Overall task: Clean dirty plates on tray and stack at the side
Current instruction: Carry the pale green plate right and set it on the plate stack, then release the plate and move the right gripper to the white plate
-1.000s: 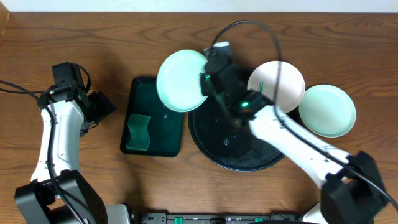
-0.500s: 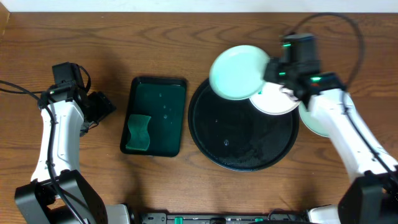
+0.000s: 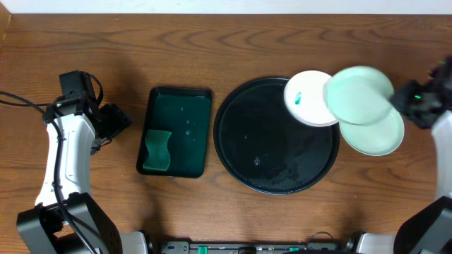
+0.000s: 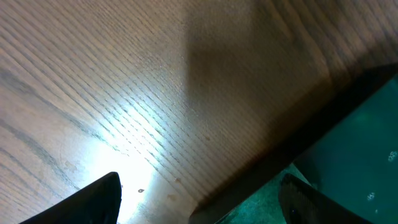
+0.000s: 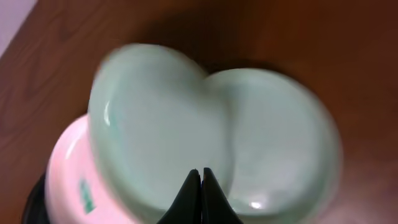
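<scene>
My right gripper (image 3: 405,99) (image 5: 201,172) is shut on the rim of a pale mint-green plate (image 3: 358,94) (image 5: 155,118), held in the air at the right. Below it, partly covered, a second mint-green plate (image 3: 381,135) (image 5: 280,137) lies on the table right of the tray. A white plate (image 3: 305,99) (image 5: 68,168) with a small green smear rests on the upper right of the round black tray (image 3: 244,152). The left gripper (image 3: 116,120) (image 4: 202,199) stands open over bare wood, far left, holding nothing.
A smaller rectangular dark tray (image 3: 180,116) (image 4: 364,149) with a green sponge (image 3: 157,150) lies between the left gripper and the round tray. Wet spots show on the round tray's floor. The table's back edge runs along the top.
The right arm has swung the mint-green plate from over the rectangular tray, across the round tray, to above the other mint-green plate at the right. The left arm has not moved.
</scene>
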Available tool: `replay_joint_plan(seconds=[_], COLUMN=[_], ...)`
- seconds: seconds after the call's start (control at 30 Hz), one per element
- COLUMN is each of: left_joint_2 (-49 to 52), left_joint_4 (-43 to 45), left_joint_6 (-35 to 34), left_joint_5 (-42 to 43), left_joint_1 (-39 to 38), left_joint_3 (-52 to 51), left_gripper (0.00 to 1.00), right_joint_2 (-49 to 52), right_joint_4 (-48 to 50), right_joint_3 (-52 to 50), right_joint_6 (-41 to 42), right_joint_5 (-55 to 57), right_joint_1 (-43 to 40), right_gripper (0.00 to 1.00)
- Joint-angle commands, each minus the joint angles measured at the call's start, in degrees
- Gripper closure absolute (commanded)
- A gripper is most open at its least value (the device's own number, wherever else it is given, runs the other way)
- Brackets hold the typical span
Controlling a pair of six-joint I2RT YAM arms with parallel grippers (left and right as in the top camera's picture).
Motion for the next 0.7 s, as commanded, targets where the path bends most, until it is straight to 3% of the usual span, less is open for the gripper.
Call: replay_joint_plan(seconds=[0.0, 0.17, 0.47, 0.67], left_joint_2=[-0.6, -0.6, -0.6, -0.6], left_joint_4=[-0.3, -0.3, -0.3, -0.3], left_joint_6=[-0.3, -0.3, -0.3, -0.3], left_joint_5=[-0.3, -0.3, -0.3, -0.3], left_joint_1=[0.3, 0.2, 0.2, 0.3], left_joint_3=[1.0, 1.0, 1.0, 1.0], left_gripper=[0.19, 0.19, 0.19, 0.19], right_joint_2=[-1.2, -1.2, -1.2, -1.2], right_joint_4=[-1.9, -3.2, -3.3, -2.0], right_joint_3=[1.0, 0.9, 0.3, 0.3], right_joint_6=[0.6, 0.6, -5.9, -15.0], right_joint_5=[-0.8, -1.0, -2.2, -3.3], right_joint_1=[-5.2, -9.2, -6.9, 0.0], right_gripper=[0.99, 0.99, 0.98, 0.73])
